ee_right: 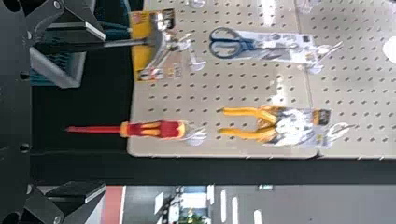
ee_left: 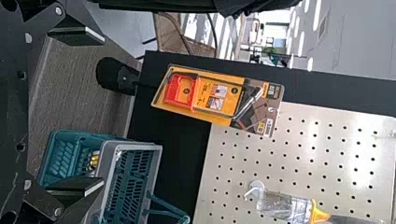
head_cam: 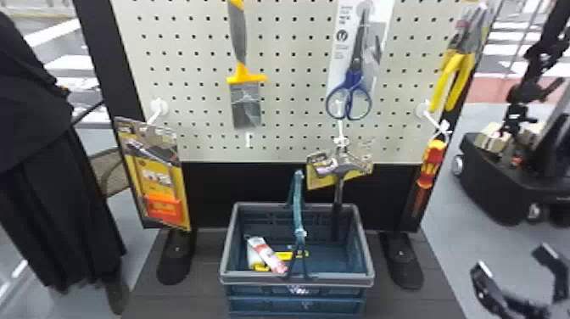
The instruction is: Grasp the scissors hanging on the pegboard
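The scissors have blue loop handles and dark blades and are fixed to a white card. They hang handles-down on the upper right-of-centre part of the pale perforated pegboard, with nothing gripping them. Left of them hangs a yellow-handled flat brush. At the board's right edge are yellow-handled pliers and, lower down, a red and yellow screwdriver. Just below the scissors a hammer on a yellow card hangs over the far side of a blue plastic basket with a grey rim, which stands on the dark table near the board's foot. A yellow carded tool set hangs at the lower left corner.

The right gripper sits low at the near right — well apart from the scissors — with its fingers spread and nothing between them. From its wrist camera the scissors lie far ahead. The left gripper faces the board's left part — its fingers are spread too and hold nothing.
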`<act>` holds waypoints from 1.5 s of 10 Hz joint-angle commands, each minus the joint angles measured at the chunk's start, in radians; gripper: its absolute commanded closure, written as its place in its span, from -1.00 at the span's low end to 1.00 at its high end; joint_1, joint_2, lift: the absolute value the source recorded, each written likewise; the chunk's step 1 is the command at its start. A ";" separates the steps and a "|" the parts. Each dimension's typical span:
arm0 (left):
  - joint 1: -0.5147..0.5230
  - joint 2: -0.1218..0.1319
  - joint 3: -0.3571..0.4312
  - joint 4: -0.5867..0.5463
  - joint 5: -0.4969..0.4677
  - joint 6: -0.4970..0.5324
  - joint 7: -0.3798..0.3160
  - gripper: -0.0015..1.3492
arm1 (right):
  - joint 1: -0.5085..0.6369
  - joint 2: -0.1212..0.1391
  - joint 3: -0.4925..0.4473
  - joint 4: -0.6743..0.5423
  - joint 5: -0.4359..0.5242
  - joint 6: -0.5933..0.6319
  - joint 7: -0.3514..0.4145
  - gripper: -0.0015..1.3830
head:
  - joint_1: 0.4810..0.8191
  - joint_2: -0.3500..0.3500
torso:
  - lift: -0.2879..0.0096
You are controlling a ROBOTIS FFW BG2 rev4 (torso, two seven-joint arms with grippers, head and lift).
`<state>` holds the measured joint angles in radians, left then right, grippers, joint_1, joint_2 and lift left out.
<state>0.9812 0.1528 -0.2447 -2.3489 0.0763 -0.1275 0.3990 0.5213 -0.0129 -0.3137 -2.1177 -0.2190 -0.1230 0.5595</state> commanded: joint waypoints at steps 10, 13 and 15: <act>-0.064 0.074 -0.058 -0.004 0.023 0.009 0.040 -0.66 | -0.409 -0.102 0.031 0.033 0.044 0.230 0.125 -0.76 | -0.60 0.00 | 0.26; -0.092 0.119 -0.097 -0.006 0.056 0.009 0.080 -0.66 | -0.514 -0.119 0.059 0.082 0.038 0.263 0.137 -0.76 | -0.60 0.00 | 0.26; -0.107 0.137 -0.113 -0.004 0.068 0.014 0.084 -0.66 | -0.605 -0.141 0.122 0.084 0.020 0.301 0.138 -0.76 | -0.60 0.00 | 0.26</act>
<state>0.8782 0.2846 -0.3534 -2.3530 0.1410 -0.1156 0.4838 -0.0591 -0.1493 -0.2084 -2.0313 -0.1935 0.1663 0.6981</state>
